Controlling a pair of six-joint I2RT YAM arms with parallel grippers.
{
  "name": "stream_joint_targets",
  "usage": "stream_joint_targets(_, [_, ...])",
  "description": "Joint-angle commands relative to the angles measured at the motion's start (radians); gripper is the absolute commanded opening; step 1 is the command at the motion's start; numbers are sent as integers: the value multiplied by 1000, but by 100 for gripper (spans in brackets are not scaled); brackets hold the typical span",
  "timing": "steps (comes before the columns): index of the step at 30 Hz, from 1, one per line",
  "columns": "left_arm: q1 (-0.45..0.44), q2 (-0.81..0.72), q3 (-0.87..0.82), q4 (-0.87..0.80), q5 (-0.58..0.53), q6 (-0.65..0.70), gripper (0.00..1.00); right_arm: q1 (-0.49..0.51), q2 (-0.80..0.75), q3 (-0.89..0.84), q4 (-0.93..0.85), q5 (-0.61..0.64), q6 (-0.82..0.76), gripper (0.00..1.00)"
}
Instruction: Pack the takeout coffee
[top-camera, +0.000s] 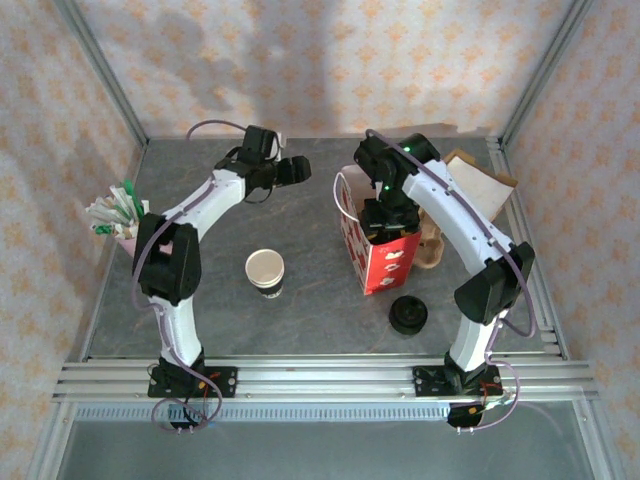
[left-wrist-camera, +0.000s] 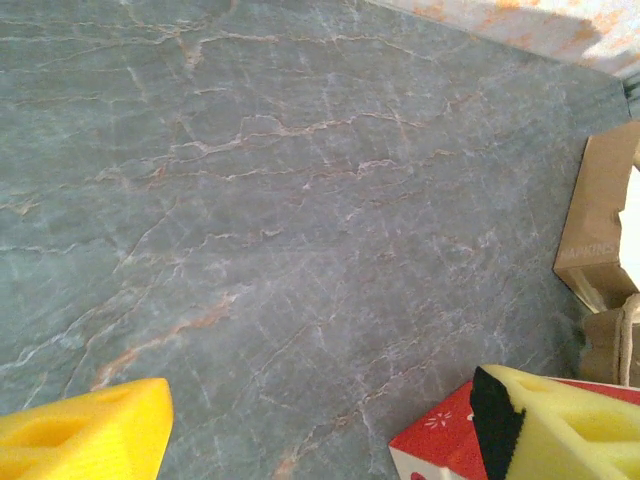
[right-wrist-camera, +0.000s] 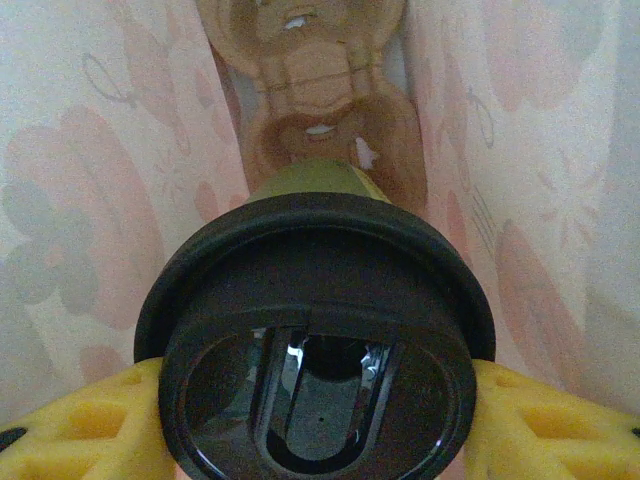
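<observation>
Well, the right pincer (right-wrist-camera: 320, 425) is clenched on the takeout coffee (right-wrist-camera: 318, 330), with one yellow finger (right-wrist-camera: 75, 425) at each side of it. Cup and pincer hang down inside the red paper bag (top-camera: 378, 262), which stands upright to the right of the middle of the worktop (top-camera: 300, 230). The right wrist view shows the bag's pale walls close around the cup. Below the cup is what looks like a brown cardboard carrier (right-wrist-camera: 320, 90), though it is blurred. The left pincer (left-wrist-camera: 325, 425) is released and empty, its fingers spread above bare grey worktop near the far edge, just left of the bag. A lidless cup (top-camera: 265, 270) stands toward the near edge. A stack of black lids (top-camera: 408, 315) lies toward the near right corner.
</observation>
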Motion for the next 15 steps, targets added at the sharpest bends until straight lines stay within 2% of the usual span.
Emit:
stream_joint_targets(1, [-18, -78, -77, 44, -56, -28, 79, -6, 16, 6, -156, 23, -26, 55])
stream_joint_targets(8, [-84, -194, -209, 58, -123, -34, 78, -11, 6, -3, -155, 57, -20, 55])
stream_joint_targets(15, [-176, -216, -228, 38, -145, -30, 78, -11, 26, -7, -155, 66, -26, 55])
